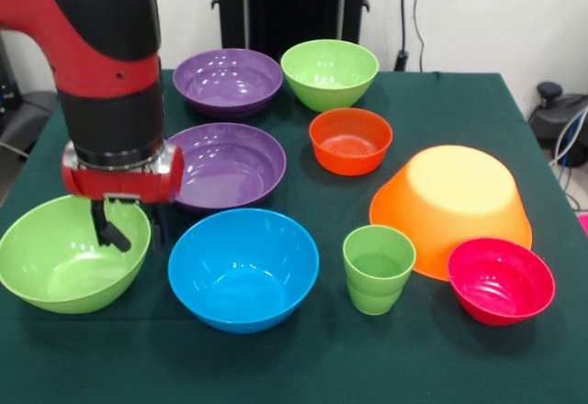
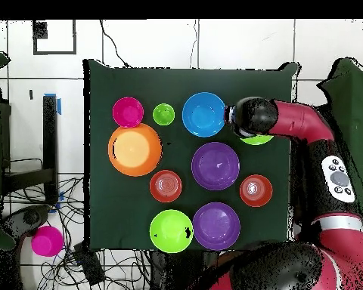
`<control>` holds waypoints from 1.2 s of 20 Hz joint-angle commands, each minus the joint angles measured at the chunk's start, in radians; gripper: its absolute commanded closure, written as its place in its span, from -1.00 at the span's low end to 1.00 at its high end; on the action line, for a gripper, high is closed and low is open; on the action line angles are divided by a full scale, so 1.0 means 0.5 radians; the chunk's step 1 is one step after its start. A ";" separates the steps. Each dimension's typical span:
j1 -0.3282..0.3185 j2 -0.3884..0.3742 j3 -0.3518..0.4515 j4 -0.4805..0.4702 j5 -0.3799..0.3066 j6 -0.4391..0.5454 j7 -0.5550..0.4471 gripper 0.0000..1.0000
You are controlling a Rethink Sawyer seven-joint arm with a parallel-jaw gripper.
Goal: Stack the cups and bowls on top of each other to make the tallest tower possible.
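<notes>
I am reaching into the near-left lime-green bowl (image 1: 72,255), my pincer (image 1: 112,230) hanging over its right rim; whether it is spread or pinching the rim I cannot tell. Just right of it the blue bowl (image 1: 243,268) is sitting, then the light-green cup (image 1: 378,268) and the pink-red bowl (image 1: 501,280). To do this well, I am judging I should take the rim squarely and lift straight up, clearing the purple bowl (image 1: 230,165) behind. Farther back, the upturned large orange bowl (image 1: 452,206) looks the steadiest base.
</notes>
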 commanded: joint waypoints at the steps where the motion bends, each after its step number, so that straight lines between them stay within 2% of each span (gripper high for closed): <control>1: 0.054 0.203 -0.003 -0.004 -0.253 -0.206 -0.254 -1.00; 11: 0.134 0.191 -0.139 -0.116 -0.326 -0.059 -0.179 -1.00; 17: 0.135 0.236 -0.150 -0.157 -0.319 -0.083 -0.176 -1.00; 24: 0.124 0.197 -0.170 -0.117 -0.278 -0.046 -0.200 -1.00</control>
